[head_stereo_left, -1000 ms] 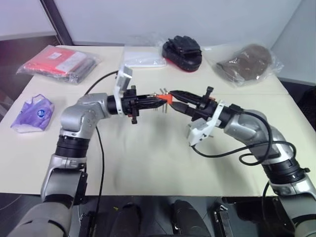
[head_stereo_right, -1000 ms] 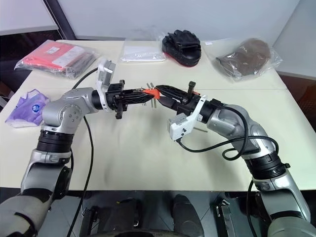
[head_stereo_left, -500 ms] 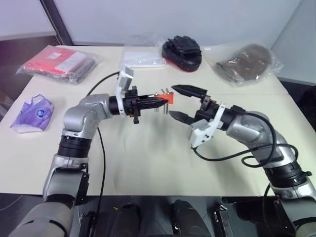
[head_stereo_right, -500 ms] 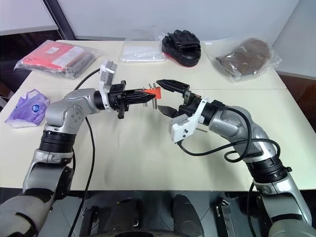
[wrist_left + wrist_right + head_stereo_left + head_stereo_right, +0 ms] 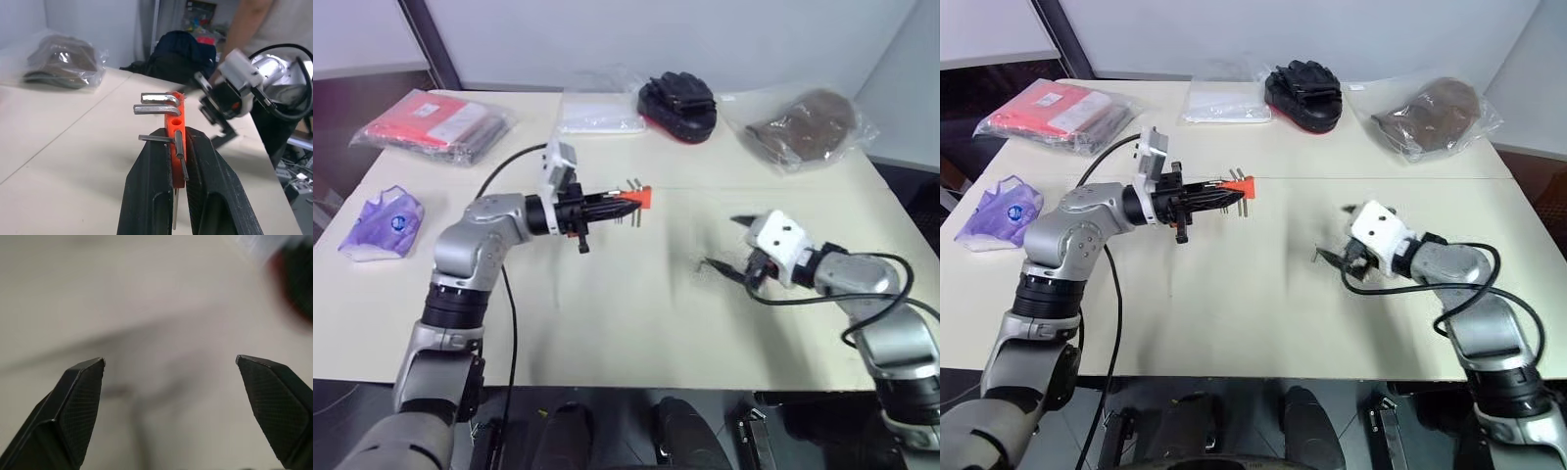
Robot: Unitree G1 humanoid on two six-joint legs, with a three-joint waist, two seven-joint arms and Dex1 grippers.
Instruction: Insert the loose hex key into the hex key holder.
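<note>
Head stereo pair overlooks table (image 5: 607, 323); wrist cameras close along fingers.

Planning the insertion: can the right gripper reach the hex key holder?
Probably yes: the hex key holder juts from the left gripper, and nothing stands between it and the open right gripper.

Left gripper (image 5: 1234, 190), level above the table (image 5: 1234, 294), clamped on the orange-red hex key holder (image 5: 1245, 184), grey keys protruding. Right gripper (image 5: 1337, 240), fingers spread wide, low over the table toward its right edge. Along the far edge: red packet (image 5: 1048, 113), white bag (image 5: 1224, 103), black glove (image 5: 1304, 90), bagged brown cap (image 5: 1435, 116). Purple bag (image 5: 1001, 211) at the left edge.
</note>
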